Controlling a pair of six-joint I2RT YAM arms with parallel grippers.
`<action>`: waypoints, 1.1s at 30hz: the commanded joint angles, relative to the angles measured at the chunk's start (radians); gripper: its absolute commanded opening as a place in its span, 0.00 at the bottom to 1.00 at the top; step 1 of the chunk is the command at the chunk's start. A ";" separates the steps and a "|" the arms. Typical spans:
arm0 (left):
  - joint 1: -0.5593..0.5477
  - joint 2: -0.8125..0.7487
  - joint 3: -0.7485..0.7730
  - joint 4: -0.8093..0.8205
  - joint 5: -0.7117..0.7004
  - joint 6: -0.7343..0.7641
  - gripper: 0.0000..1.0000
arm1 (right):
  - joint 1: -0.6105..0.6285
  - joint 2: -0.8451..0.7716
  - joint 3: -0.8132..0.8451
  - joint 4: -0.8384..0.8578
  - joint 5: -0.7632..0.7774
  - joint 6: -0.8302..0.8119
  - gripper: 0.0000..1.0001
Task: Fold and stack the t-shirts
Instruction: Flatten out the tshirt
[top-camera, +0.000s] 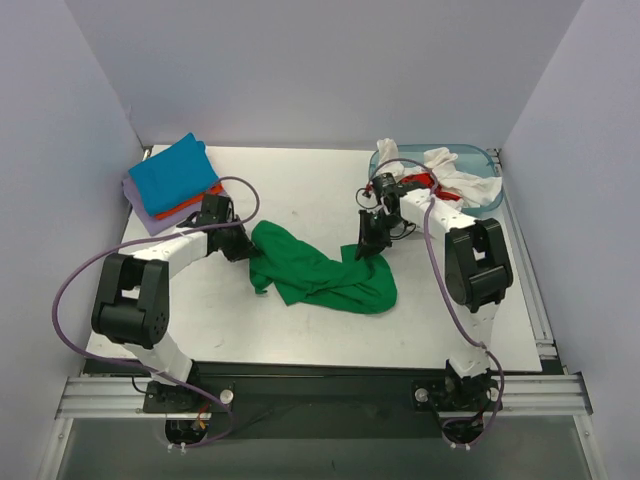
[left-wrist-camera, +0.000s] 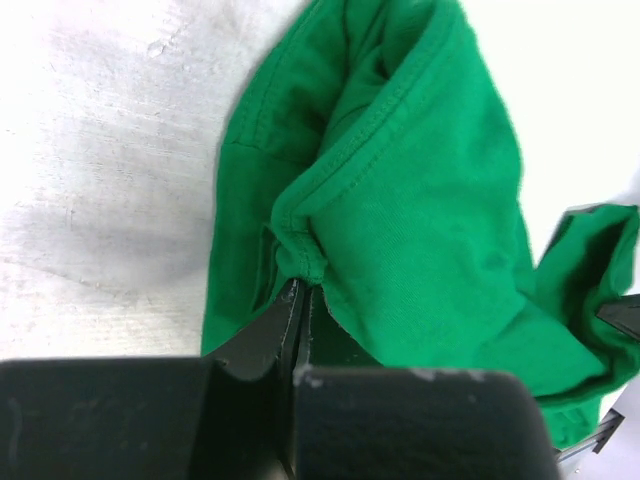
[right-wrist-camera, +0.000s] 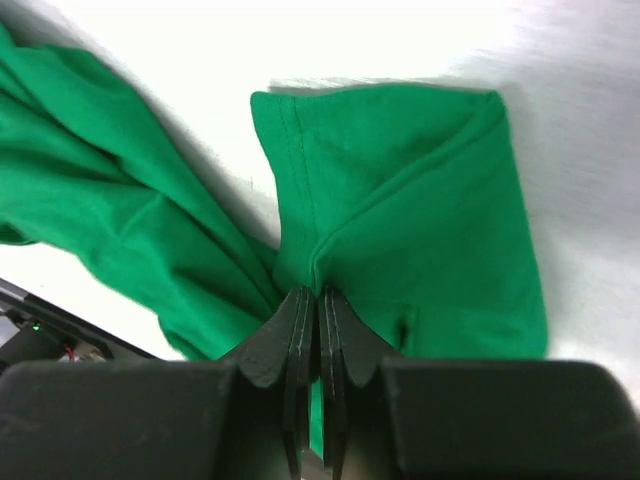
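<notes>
meanwhile, blue tub (top-camera: 478, 150) holding white and red shirts (top-camera: 452, 172), left pincer (left-wrist-camera: 300, 300), right pincer (right-wrist-camera: 318, 300) nipping green t-shirt (top-camera: 325, 278)

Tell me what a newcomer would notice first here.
The crumpled bright green t-shirt at the centre, pinched at its left end by the left tool and at its right end by the right tool, both shut on cloth. Next, the folded stack at the far left corner, blue on top, and the blue tub of white and red cloth far right.
</notes>
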 joint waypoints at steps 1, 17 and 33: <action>0.011 -0.110 0.089 -0.001 0.011 -0.012 0.00 | -0.039 -0.160 -0.003 -0.044 0.001 0.016 0.00; 0.019 -0.567 0.131 -0.388 -0.032 -0.050 0.00 | -0.073 -0.726 -0.115 -0.207 0.257 0.063 0.00; 0.025 -0.462 0.036 -0.298 -0.037 -0.040 0.08 | -0.073 -0.646 -0.202 -0.170 0.319 0.062 0.00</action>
